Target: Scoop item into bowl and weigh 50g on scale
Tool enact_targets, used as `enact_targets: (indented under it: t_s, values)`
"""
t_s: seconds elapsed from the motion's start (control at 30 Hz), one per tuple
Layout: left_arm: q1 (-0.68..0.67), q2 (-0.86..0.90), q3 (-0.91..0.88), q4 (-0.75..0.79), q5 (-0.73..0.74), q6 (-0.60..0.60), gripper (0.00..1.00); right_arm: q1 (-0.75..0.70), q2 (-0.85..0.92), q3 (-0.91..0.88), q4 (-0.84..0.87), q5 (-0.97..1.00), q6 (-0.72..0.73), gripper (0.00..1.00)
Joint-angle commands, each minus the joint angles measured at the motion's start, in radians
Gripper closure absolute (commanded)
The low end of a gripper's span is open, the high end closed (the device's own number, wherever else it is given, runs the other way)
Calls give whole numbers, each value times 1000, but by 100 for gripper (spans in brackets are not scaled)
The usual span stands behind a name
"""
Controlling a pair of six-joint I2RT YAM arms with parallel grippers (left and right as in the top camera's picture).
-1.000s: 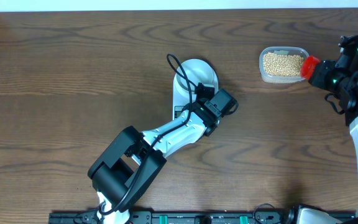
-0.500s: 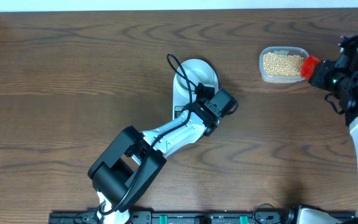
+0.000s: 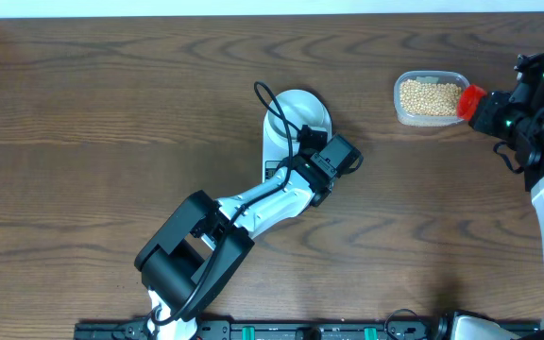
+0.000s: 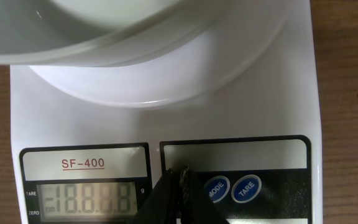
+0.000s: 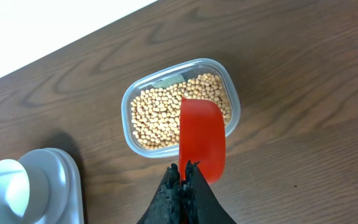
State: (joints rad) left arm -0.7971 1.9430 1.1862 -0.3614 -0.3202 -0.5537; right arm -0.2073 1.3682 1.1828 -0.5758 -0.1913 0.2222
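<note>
The pale bowl (image 3: 300, 111) sits on the white scale (image 3: 274, 151) at mid-table; the bowl's rim (image 4: 104, 37) fills the top of the left wrist view. My left gripper (image 4: 180, 171) is shut and empty, its tips on the scale's panel (image 4: 241, 155) between the display (image 4: 82, 199), which shows all segments lit, and the blue buttons (image 4: 232, 188). My right gripper (image 5: 184, 169) is shut on a red scoop (image 5: 202, 137), held over the right edge of the clear tub (image 5: 179, 106) of tan beans (image 5: 160, 115). The tub (image 3: 430, 96) and the scoop (image 3: 470, 100) are at the far right.
The bowl and scale show at the lower left of the right wrist view (image 5: 23, 186). A black cable (image 3: 272, 109) loops across the bowl from the left arm. The table's far edge (image 3: 272, 13) meets a white surface.
</note>
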Motion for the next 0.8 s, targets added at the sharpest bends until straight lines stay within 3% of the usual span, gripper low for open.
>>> enact_targets:
  t_s: [0.0,0.77]
  values:
    - [6,51,-14,-11,-2,-9,93,3,5,19,-1,-10,-14,99]
    - [6,51,-14,-37,-2,-8,93,3,5,19,-3,-10,-14,99]
